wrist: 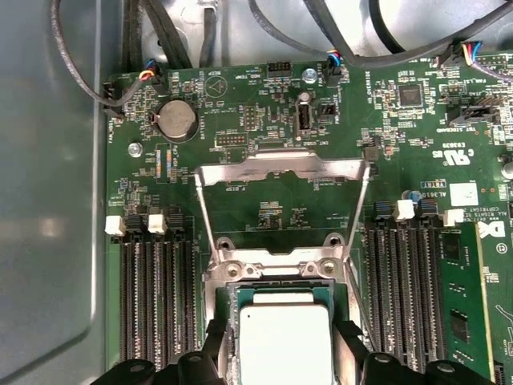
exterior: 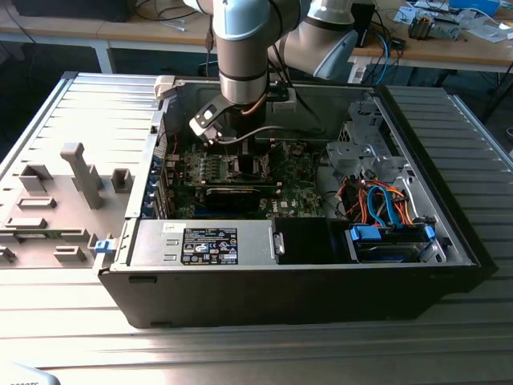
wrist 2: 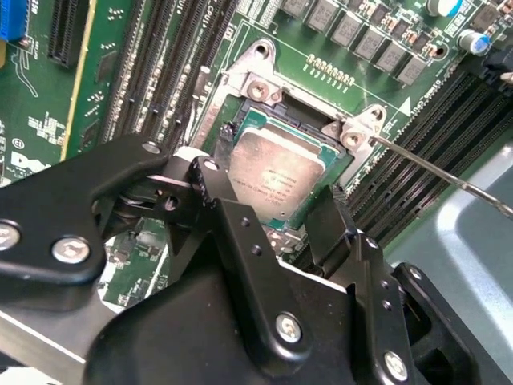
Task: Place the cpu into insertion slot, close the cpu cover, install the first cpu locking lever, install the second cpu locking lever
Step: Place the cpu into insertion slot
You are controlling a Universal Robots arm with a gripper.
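Observation:
The cpu [wrist: 284, 341] [wrist 2: 276, 178], a small square chip with a pale metal top, lies level in the insertion slot [wrist 2: 240, 132] on the green motherboard. My gripper [wrist: 282, 357] [wrist 2: 284, 215] [exterior: 240, 154] is low over it, inside the open computer case. Its black fingers [wrist: 215, 346] sit against two opposite edges of the chip. The cpu cover [wrist: 280, 166], a thin silvery frame, stands swung open beyond the socket. In the second wrist view a thin metal locking lever [wrist 2: 449, 178] juts out free beside the socket.
Black memory slots [wrist: 156, 297] flank the socket on both sides. Cables [wrist: 160, 32] hang over the board's far edge near a coin battery [wrist: 178, 120]. A power supply [exterior: 204, 243] and drive bay with orange and blue wires [exterior: 385, 212] fill the case's near side.

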